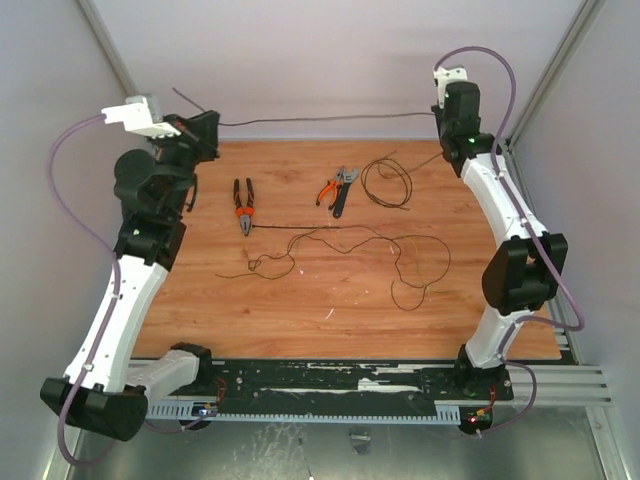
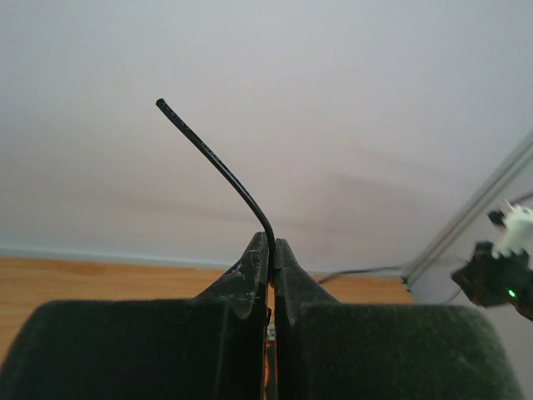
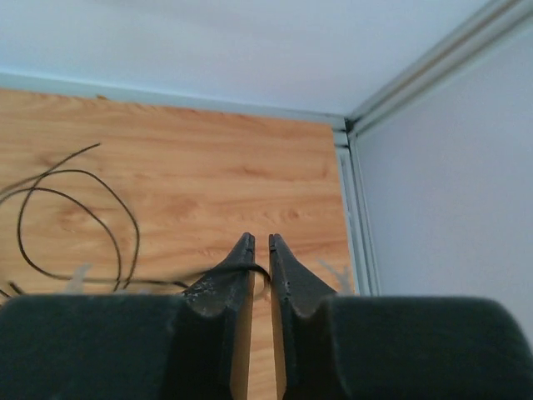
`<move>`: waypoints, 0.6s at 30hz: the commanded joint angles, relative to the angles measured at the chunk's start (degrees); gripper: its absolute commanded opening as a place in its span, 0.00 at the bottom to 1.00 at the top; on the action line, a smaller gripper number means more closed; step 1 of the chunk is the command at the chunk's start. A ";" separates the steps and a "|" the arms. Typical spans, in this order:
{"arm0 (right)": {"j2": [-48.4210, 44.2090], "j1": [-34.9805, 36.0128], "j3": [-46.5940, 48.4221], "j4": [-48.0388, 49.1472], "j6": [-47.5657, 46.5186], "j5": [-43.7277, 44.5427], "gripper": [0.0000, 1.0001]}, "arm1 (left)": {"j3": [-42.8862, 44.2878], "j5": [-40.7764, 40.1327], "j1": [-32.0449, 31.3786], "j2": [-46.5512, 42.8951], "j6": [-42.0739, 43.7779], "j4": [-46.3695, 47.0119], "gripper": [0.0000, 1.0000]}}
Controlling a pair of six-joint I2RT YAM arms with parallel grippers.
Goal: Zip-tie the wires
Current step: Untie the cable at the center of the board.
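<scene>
Pliers [image 1: 243, 205], two pairs; one zip tie [image 1: 290, 228]

On the table [image 1: 300, 320], pliers [image 1: 243, 207] lie left of cutters [image 1: 338, 190], a wire coil [image 1: 386, 184] right of those, wires [image 1: 350, 238] sprawled before all three

Just right of the pointed pliers [image 1: 243, 207], the zip tie [image 1: 295, 228] is too thin to tell where it ends among the wires [image 1: 268, 265]. Behind the pointed pliers, the wires vanish between the left gripper's [image 1: 210, 124] pressed-together fingers.
</scene>
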 commanded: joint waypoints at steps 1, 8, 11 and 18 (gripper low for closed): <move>-6.60 -2.97 -5.68 8.29 1.21 2.86 0.13 | -2.51 -2.40 4.91 -4.04 -1.84 -1.27 0.00; -14.55 -6.77 -15.33 17.37 4.72 1.68 0.14 | -6.05 -1.97 7.32 -7.27 -3.07 -1.87 0.00; -15.08 -8.13 -15.87 16.97 4.87 0.94 0.14 | -6.40 -1.90 8.41 -7.41 -3.08 -2.26 0.00; -15.92 -8.79 -19.03 13.15 8.66 -11.73 0.26 | -10.57 1.10 8.86 -9.08 -4.88 -1.41 0.00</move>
